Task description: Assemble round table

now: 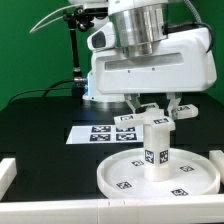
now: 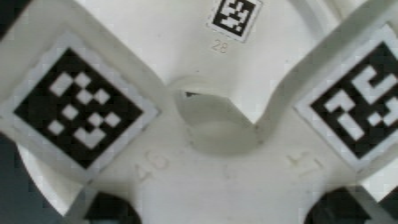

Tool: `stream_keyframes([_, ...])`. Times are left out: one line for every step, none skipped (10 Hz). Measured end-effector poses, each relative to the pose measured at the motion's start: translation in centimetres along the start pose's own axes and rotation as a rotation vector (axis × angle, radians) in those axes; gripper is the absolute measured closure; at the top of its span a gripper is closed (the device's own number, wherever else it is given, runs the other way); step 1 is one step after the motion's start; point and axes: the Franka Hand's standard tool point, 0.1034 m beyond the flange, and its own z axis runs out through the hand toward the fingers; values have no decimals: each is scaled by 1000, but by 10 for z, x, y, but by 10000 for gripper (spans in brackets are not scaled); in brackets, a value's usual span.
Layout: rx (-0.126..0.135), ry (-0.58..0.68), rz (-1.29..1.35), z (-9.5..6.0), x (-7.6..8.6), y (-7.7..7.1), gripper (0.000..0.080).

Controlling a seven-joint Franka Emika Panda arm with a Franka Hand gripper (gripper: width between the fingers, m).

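Note:
The large rimmed round disc (image 1: 120, 178) lies flat on the black table near the front. The short thick leg (image 1: 157, 143) stands upright in its centre, with a tag on its side. My gripper (image 1: 156, 104) hangs right above the leg and is shut on the cross-shaped foot piece (image 1: 150, 109), whose tagged arms stick out to both sides just over the leg's top. In the wrist view the foot piece (image 2: 196, 150) fills the picture, with two tagged arms and a notch between them. The middle of it lies between my dark fingertips (image 2: 111, 205); the gripper (image 2: 231, 208) grips it there.
The marker board (image 1: 100, 133) lies flat on the table behind the disc. White border rails run along the exterior view's left (image 1: 6, 175), right (image 1: 216, 160) and front (image 1: 90, 212). The robot's base and cables stand at the back.

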Motion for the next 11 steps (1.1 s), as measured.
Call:
stream_keyframes([15, 3, 120, 0, -1, -2, 353])
stream_keyframes([27, 13, 221, 1, -1, -2, 353])
stream_keyframes([33, 22, 276, 1, -1, -3, 353])
stream_keyframes([37, 27, 369, 1, -1, -4, 353])
stream_keyframes([39, 27, 428, 1, -1, -4, 353])
stream_keyframes([44, 21, 507, 1, -1, -3, 353])
stream_keyframes([52, 12, 612, 1, 0, -3, 353])
stream_keyframes([57, 3, 723, 1, 0, -3, 353])
stream_keyframes([58, 0, 812, 0, 0, -3, 353])
stream_keyframes([59, -2, 889, 0, 0, -3, 353])
stream_keyframes([60, -7, 947, 0, 0, -3, 353])
